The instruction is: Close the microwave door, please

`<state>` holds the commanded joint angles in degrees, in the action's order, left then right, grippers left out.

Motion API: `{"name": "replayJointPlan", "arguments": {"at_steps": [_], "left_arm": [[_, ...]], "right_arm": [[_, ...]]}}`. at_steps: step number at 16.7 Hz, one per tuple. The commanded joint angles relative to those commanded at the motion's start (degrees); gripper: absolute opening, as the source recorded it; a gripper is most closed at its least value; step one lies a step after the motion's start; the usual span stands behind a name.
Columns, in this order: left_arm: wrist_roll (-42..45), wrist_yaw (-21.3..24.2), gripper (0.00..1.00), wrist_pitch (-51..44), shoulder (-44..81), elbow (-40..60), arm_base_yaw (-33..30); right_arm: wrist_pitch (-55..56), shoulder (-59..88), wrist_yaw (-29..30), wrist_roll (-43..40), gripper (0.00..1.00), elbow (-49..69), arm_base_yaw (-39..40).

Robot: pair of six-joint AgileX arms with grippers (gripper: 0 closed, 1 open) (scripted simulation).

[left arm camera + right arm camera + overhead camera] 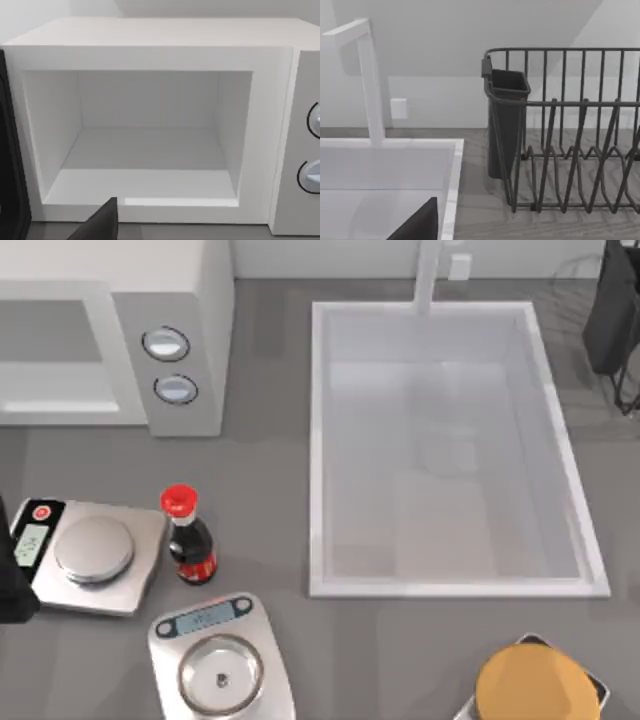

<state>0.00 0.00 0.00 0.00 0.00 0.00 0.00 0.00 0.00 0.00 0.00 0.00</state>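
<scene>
The fingers of my left gripper (102,222) appear as one dark tip low in the left wrist view, so I cannot tell how far apart they are. That gripper faces the microwave (110,330), which stands at the far left corner of the bench (280,470). Its cavity (145,135) is open and bare, and the door (10,165) shows as a dark panel swung out at the cavity's edge. So I judge the task barely begun: the door is not yet pushed shut. My right arm (615,310) waits at the far right, beyond the sink (445,590), near a dish rack (570,135).
</scene>
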Motion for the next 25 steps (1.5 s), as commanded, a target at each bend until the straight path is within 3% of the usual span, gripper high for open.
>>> {"name": "replayJointPlan", "arguments": {"at_steps": [1,14,25], "left_arm": [[0.00,0.00,1.00,0.00,0.00,0.00,0.00],[0.00,0.00,0.02,0.00,0.00,0.00,0.00],[-0.01,0.93,0.00,-0.56,-0.39,0.17,0.93]], "right_arm": [[0.00,0.00,0.00,0.00,1.00,0.00,0.00],[0.00,0.00,0.00,0.00,1.00,0.00,0.00],[0.00,0.00,0.00,0.00,1.00,0.00,0.00]]}}
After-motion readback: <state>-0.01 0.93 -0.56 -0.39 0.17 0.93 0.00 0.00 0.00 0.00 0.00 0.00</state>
